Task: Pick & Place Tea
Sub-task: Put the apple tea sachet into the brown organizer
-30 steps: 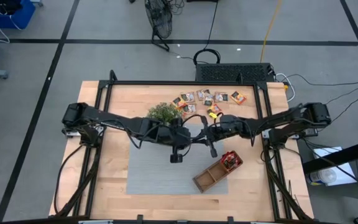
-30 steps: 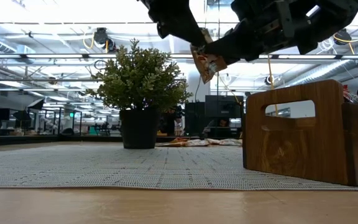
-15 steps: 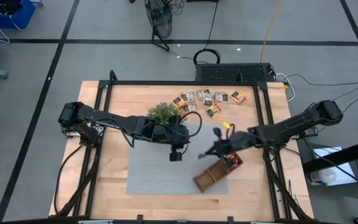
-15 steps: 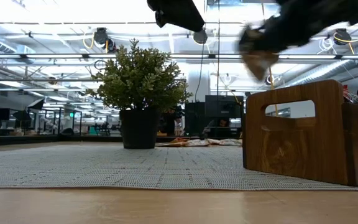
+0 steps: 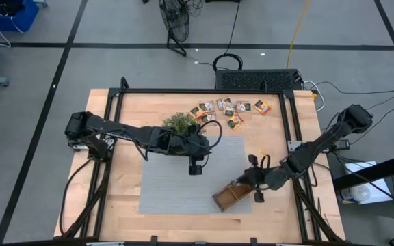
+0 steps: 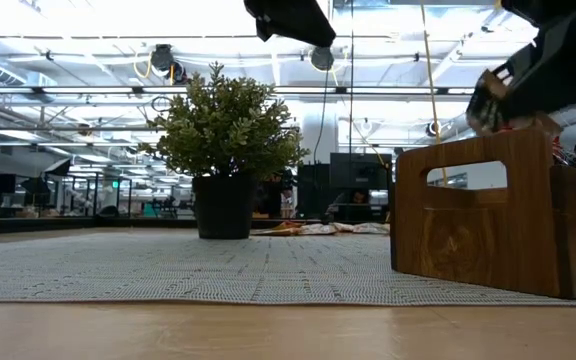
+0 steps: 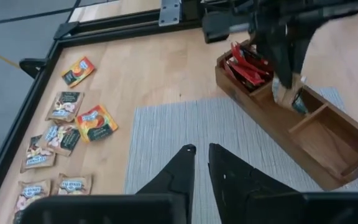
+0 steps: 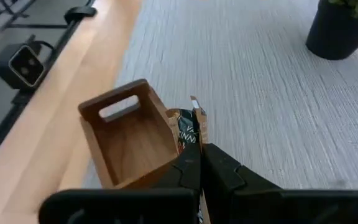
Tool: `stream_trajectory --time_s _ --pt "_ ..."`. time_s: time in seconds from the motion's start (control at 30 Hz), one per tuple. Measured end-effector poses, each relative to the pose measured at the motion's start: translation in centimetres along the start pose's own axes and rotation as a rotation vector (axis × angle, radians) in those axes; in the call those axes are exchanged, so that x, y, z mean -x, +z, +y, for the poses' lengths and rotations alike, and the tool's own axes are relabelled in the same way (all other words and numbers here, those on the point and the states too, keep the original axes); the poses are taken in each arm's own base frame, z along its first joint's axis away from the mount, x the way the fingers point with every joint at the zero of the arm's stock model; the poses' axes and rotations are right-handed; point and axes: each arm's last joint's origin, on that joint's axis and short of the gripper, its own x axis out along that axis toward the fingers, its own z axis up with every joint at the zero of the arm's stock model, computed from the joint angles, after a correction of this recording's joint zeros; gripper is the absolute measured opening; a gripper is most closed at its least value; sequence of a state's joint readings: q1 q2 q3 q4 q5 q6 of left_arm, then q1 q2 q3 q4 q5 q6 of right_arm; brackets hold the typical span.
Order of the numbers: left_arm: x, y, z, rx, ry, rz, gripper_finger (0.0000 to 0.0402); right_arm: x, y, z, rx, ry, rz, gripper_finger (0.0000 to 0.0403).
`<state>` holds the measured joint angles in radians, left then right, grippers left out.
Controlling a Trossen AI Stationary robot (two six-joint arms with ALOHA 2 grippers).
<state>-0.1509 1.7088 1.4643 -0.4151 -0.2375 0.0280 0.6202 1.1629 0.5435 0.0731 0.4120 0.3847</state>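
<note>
Right gripper (image 8: 199, 152), pinching a tea sachet (image 8: 185, 129), hangs close beside the wooden tray (image 8: 126, 143) right of the tabletop's centre.

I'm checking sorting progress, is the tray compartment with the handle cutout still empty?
Yes. In the right wrist view the end compartment of the wooden tray shows only bare wood, while the right gripper holds a sachet beside it.

Loose tea sachets (image 5: 228, 109) are spread flat on the bare wood; red sachets (image 7: 246, 62) are stacked upright in an end compartment.
</note>
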Motion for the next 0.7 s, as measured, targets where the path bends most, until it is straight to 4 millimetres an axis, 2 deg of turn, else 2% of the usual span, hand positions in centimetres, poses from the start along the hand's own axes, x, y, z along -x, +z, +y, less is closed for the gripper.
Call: stream_trajectory --time_s 0.37,0.7 --pt "0.0 0.0 0.0 0.012 0.001 -0.002 0.0036 -2.3 -1.2 1.2 0.027 0.023 -0.025 0.0000" --pt "0.0 0.1 0.0 0.013 0.001 -0.007 0.0035 -3.0 -1.7 1.0 0.064 -0.022 -0.010 0.0000"
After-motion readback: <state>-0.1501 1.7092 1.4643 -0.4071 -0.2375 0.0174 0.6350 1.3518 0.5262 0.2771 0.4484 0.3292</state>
